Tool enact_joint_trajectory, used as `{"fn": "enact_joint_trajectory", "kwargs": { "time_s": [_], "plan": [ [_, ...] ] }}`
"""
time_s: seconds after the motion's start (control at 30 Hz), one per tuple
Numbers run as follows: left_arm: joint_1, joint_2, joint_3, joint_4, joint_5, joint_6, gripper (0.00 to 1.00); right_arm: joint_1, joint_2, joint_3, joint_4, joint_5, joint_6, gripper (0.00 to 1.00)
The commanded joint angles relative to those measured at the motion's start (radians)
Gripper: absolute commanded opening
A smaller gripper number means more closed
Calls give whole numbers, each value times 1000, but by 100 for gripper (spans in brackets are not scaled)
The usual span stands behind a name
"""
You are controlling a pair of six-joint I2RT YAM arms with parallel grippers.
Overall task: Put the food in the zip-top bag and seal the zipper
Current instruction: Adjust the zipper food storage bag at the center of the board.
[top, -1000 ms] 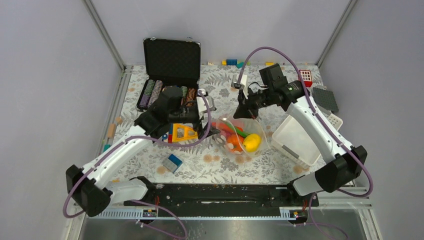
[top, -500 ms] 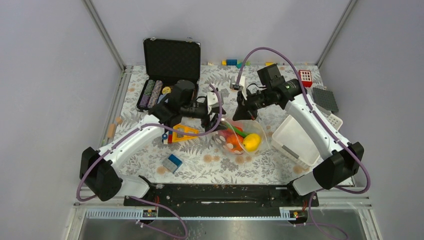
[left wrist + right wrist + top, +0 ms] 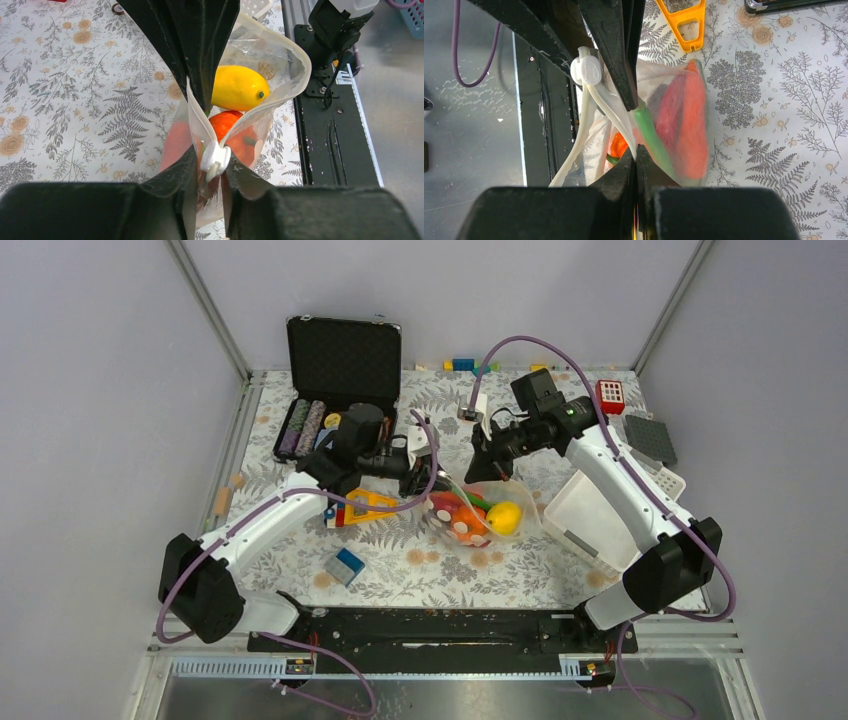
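The zip-top bag [image 3: 480,515] hangs between my two grippers at mid-table, its mouth partly open. Inside lies the food: a yellow piece [image 3: 238,88], an orange pumpkin [image 3: 231,131], a green pod [image 3: 652,136] and a red chili [image 3: 684,125]. My left gripper [image 3: 215,169] [image 3: 428,472] has its fingertips pressed on both sides of the white slider [image 3: 215,159] of the zipper, at the bag's left end. My right gripper [image 3: 636,151] [image 3: 487,462] is shut on the bag's top edge close to the slider. Both grippers face each other closely.
A white basket [image 3: 598,520] lies tipped at the right. An open black case [image 3: 340,390] with poker chips stands at the back left. A yellow triangle toy [image 3: 368,505] and a blue block [image 3: 348,565] lie left of the bag. A black rail [image 3: 440,625] runs along the near edge.
My left arm swung right to the bag's left end, and its jaws closed from wide open onto the slider. The right gripper kept its hold, shifting slightly.
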Motion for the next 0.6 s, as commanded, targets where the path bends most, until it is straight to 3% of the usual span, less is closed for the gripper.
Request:
{"fn": "enact_joint_trajectory", "kwargs": {
  "time_s": [0.0,0.17,0.33,0.5,0.57],
  "plan": [
    [16,-45,-19,62,70,-1,17,-2,-6,43,-28,-24,-12,0],
    [27,-69,-54,74,116,-10,0,-2,-3,35,-31,-16,-21,2],
    [36,-117,-107,135,114,-41,0,-3,-2,34,-48,15,-27,7],
    [35,-144,-152,281,24,-251,0,-2,-42,17,-31,12,9,51],
    [35,-138,-151,296,-7,-335,0,-2,-79,-4,33,15,62,64]
  ]
}}
